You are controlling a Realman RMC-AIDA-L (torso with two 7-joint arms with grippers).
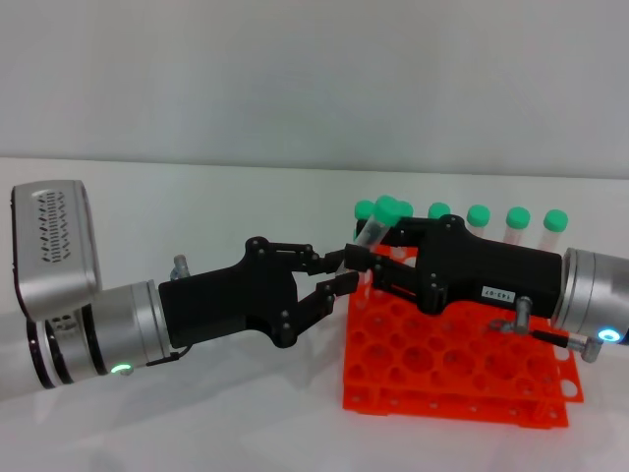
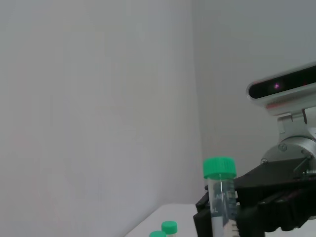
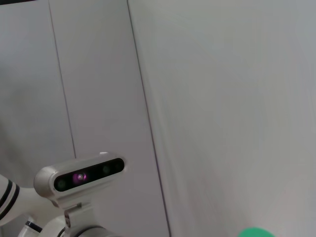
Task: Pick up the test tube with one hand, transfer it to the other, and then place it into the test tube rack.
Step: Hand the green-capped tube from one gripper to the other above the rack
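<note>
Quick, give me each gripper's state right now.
Left gripper: shut on the tube's lower end, over the rack's left edge.
Right gripper: shut on the tube.

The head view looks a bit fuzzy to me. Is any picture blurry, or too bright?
Head view: soft all over, the rack glows very bright orange. Left wrist view: the tube up close is fairly sharp, the wall plain grey. Right wrist view: only a blurry green cap at the edge.
</note>
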